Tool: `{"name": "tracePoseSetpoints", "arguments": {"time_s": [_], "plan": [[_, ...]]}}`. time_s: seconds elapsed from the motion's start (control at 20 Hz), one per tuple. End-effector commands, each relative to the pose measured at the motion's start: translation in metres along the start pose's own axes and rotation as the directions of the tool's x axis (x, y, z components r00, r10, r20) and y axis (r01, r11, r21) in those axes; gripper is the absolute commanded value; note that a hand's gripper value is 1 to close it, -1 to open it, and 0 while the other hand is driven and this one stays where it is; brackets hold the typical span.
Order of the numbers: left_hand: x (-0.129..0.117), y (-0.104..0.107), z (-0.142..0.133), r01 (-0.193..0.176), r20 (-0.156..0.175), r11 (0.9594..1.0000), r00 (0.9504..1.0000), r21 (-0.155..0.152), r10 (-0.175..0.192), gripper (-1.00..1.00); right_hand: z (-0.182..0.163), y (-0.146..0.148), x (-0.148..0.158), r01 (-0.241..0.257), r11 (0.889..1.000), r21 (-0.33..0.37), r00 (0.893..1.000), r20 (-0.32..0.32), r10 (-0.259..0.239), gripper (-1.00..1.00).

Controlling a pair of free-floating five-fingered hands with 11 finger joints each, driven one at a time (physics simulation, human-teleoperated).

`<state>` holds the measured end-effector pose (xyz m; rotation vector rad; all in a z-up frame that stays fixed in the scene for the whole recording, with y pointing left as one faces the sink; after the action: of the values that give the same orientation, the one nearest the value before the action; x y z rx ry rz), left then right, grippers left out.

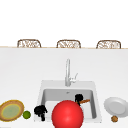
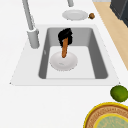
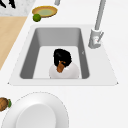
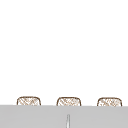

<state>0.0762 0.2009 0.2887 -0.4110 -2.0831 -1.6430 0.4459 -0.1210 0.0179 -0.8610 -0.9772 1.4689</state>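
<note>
1. Carrot (image 2: 64,50) is what the right hand (image 1: 79,98) has its fingers curled around, up over the sink (image 1: 42,86) basin. There's plenty of room around it, with the basin walls well clear on all sides.
2. It's a slim orange stick, tilted, with its lower tip above a white plate (image 2: 63,61) lying on the sink floor.
3. Left hand (image 1: 40,110) hangs at the sink's near left corner, fingers curled, holding nothing.
4. Count, big to small: one red ball (image 1: 67,114) at the near edge, three chair backs (image 1: 29,43) on the far side, one yellow-rimmed plate (image 1: 11,110) left, one white plate (image 1: 116,106) right, one tap (image 1: 67,72), one lime (image 1: 26,114), one small brown thing (image 1: 114,118).
</note>
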Motion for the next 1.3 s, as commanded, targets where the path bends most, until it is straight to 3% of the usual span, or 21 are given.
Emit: {"name": "tracePoseSetpoints", "arguments": {"time_s": [0.0,0.1,0.2,0.25,0.7,0.8,0.95,1.15,1.2,1.25], "plan": [[0.000,0.000,0.000,0.000,0.000,1.0000,1.0000,0.000,0.000,0.00,-0.013,0.021,0.031,0.029,1.000,-0.003,1.000,0.012,-0.029,1.00],[0.000,0.000,0.000,0.000,0.000,1.0000,1.0000,0.000,0.000,0.00,-0.023,0.031,0.041,0.034,0.999,-0.004,0.999,0.008,-0.034,1.00],[0.000,0.000,0.000,0.000,0.000,1.0000,1.0000,0.000,0.000,0.00,-0.040,0.037,0.049,-0.012,1.000,-0.006,1.000,-0.013,0.012,1.00],[0.000,0.000,0.000,0.000,0.000,1.0000,1.0000,0.000,0.000,0.00,-0.043,0.041,0.044,-0.004,0.999,-0.032,1.000,-0.022,0.004,1.00],[0.000,0.000,0.000,0.000,0.000,1.0000,1.0000,0.000,0.000,0.00,-0.080,0.088,0.031,0.050,0.998,-0.035,0.991,0.122,-0.046,1.00],[0.000,0.000,0.000,0.000,0.000,1.0000,1.0000,0.000,0.000,0.00,-0.085,0.099,0.026,0.092,0.995,-0.049,0.987,0.135,-0.085,1.00],[0.000,0.000,0.000,0.000,0.000,1.0000,1.0000,0.000,0.000,0.00,-0.092,0.110,0.014,0.178,0.982,-0.071,0.971,0.178,-0.163,1.00],[0.000,0.000,0.000,0.000,0.000,1.0000,1.0000,0.000,0.000,0.00,-0.092,0.108,0.009,0.234,0.972,0.002,0.950,0.210,-0.230,1.00],[0.000,0.000,0.000,0.000,0.000,1.0000,1.0000,0.000,0.000,0.00,-0.094,0.103,0.008,0.246,0.969,0.004,0.947,0.210,-0.241,-1.00],[0.000,0.000,0.000,0.000,0.000,1.0000,1.0000,0.000,0.000,0.00,-0.087,0.096,0.008,0.267,0.964,-0.015,0.947,0.188,-0.259,-1.00]]}}
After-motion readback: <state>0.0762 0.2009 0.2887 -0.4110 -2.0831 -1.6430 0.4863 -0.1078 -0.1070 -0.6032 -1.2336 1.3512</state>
